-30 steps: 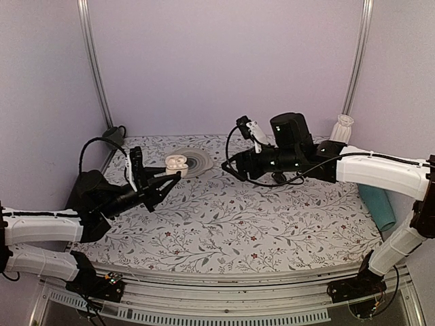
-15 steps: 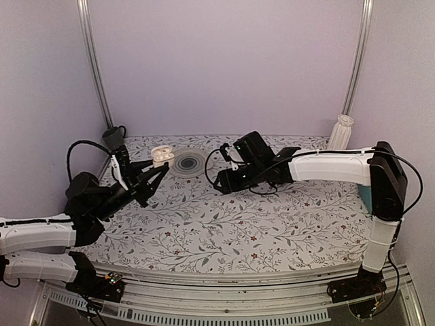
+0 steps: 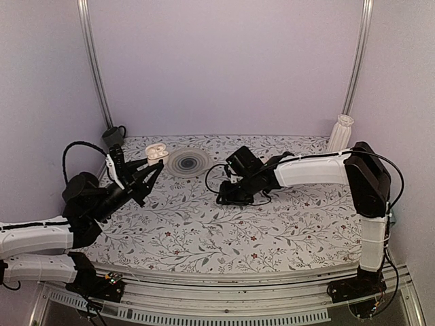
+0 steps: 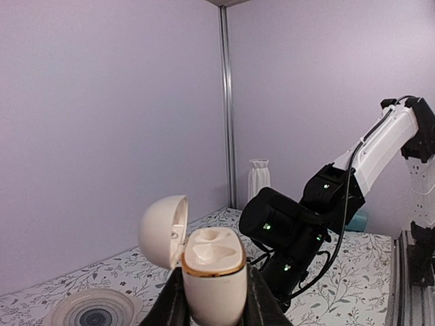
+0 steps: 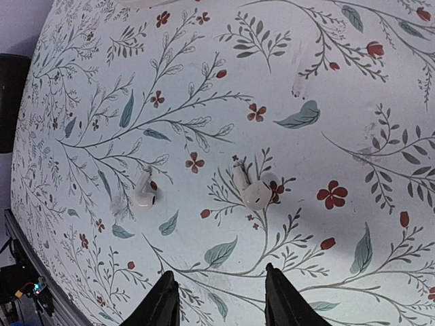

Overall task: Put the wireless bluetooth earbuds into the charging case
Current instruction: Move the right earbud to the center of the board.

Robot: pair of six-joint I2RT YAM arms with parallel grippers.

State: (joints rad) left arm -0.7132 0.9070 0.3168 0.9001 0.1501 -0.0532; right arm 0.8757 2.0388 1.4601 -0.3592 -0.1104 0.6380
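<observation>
Earbuds [image 5: 251, 191] are counted as two, both white, laid apart on the flowered cloth [image 5: 353, 102] just beyond the right gripper [image 5: 221, 302], whose fingers are held spread. One charging case [image 4: 212, 268] is seen, pinched upright above the table by the left gripper [image 4: 216, 304], with its lid swung open. One ringed grey disc [image 3: 189, 161] and one white vase [image 3: 341, 131] are set towards the back. The table is enclosed by lavender walls.

Closed in on three sides by plain lilac walls [image 3: 224, 68]. Braced at the rear corners with aluminium posts [image 3: 94, 68]. Covered below by a white cloth [image 3: 272, 231] printed with grey branches, teal leaves, small red flowers. Edged nearside with a metal rail [image 3: 238, 282]. Lit softly, evenly.
</observation>
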